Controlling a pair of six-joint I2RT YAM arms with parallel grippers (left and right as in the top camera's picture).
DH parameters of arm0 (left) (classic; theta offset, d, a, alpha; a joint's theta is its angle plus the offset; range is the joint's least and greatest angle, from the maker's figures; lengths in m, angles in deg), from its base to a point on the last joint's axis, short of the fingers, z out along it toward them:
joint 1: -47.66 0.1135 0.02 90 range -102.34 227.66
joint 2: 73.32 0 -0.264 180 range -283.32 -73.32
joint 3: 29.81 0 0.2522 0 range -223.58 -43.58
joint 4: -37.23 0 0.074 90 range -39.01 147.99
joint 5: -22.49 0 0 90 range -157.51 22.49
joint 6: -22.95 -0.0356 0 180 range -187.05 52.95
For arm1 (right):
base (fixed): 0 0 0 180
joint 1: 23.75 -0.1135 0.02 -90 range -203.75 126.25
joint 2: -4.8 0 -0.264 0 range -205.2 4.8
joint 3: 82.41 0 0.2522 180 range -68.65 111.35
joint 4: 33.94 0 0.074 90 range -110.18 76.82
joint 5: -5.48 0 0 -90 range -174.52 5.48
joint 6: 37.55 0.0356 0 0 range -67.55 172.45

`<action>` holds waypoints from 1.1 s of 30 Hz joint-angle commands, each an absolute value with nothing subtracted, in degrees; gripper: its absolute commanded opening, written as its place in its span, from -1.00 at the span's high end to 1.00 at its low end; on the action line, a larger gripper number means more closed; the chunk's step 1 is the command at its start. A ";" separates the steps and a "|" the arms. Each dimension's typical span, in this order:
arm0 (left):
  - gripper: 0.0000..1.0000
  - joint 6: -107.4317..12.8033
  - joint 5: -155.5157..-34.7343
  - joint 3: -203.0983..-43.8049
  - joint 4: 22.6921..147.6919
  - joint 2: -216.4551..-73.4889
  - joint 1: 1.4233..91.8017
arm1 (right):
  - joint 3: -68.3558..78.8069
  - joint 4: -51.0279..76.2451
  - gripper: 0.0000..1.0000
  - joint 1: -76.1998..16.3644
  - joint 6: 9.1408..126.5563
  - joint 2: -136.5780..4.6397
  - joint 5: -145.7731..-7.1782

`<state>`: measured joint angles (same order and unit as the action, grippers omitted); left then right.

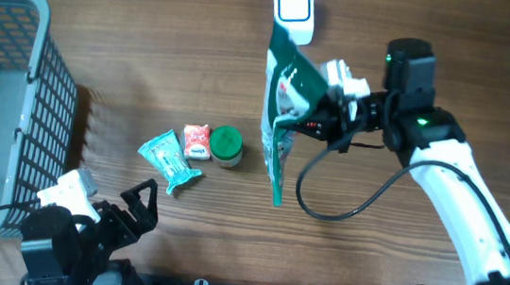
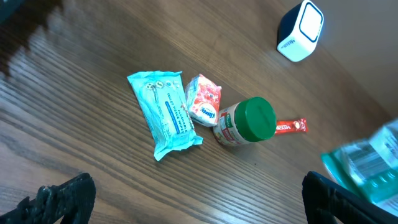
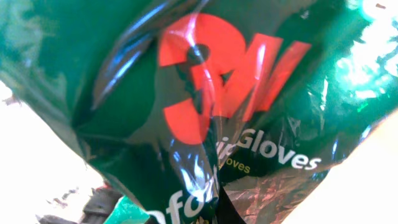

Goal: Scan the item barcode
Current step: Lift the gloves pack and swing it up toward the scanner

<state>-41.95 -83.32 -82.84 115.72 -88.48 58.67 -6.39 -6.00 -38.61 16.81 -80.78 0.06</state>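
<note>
Between right fingers (image 1: 314, 128), glove pack (image 1: 275, 149)

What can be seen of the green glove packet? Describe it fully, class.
The glove packet is a glossy, crinkled plastic bag, dark green with a clearer teal end. Red 3M lettering and the white word Gloves show on it. The right gripper is shut on its side. Seen from overhead it runs long and narrow from the white scanner toward the near edge of the table.
</note>
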 commanded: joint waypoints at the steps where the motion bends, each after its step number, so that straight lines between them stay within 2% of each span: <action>1: -1.00 -43.06 -83.98 -82.75 115.61 -88.40 58.75 | -6.52 -14.96 0.90 -41.75 -1.53 -82.00 8.45; 4: -1.00 -43.04 -83.98 -82.75 115.61 -88.40 58.75 | -6.50 -26.66 0.91 -44.57 -1.35 -82.00 8.47; 6: -1.00 -43.06 -83.98 -82.75 115.61 -88.40 58.75 | -6.52 -30.00 0.91 -45.80 -1.33 -82.00 8.47; 11: -1.00 -43.04 -83.98 -82.75 115.61 -88.40 58.75 | -6.52 -31.07 0.91 -46.85 -0.61 -82.00 8.45; 15: -1.00 -43.04 -83.98 -82.75 115.61 -88.40 58.75 | -6.52 -30.85 0.91 -46.85 7.74 -82.00 8.45; 18: -1.00 -43.04 -84.00 -82.75 115.61 -88.40 58.75 | -6.52 -30.90 0.91 -46.85 21.36 -82.00 8.45; 19: -1.00 -43.06 -83.98 -82.75 115.61 -88.40 58.75 | -6.50 -31.68 0.91 -46.85 34.69 -82.00 8.43; 23: -1.00 -43.04 -83.98 -82.75 115.61 -88.40 58.75 | -6.50 -39.31 0.91 -46.85 71.67 -81.98 8.32; 24: -1.00 -43.04 -83.98 -82.75 115.61 -88.40 58.75 | -6.50 -41.74 0.91 -46.82 89.29 -81.98 8.38; 25: -1.00 -43.06 -83.98 -82.75 115.61 -88.40 58.75 | -6.50 -42.20 0.92 -46.67 99.30 -81.98 8.36; 29: -1.00 -43.06 -83.98 -82.75 115.61 -88.40 58.75 | -6.50 -44.56 0.91 -45.47 139.56 -82.00 0.14; 33: -1.00 -43.04 -83.98 -82.75 115.61 -88.40 58.75 | -6.50 -44.58 0.91 -45.43 161.72 -82.00 -0.27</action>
<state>-41.95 -83.32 -82.84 115.72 -88.48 58.67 -7.13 -44.27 -45.56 132.48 -82.15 1.67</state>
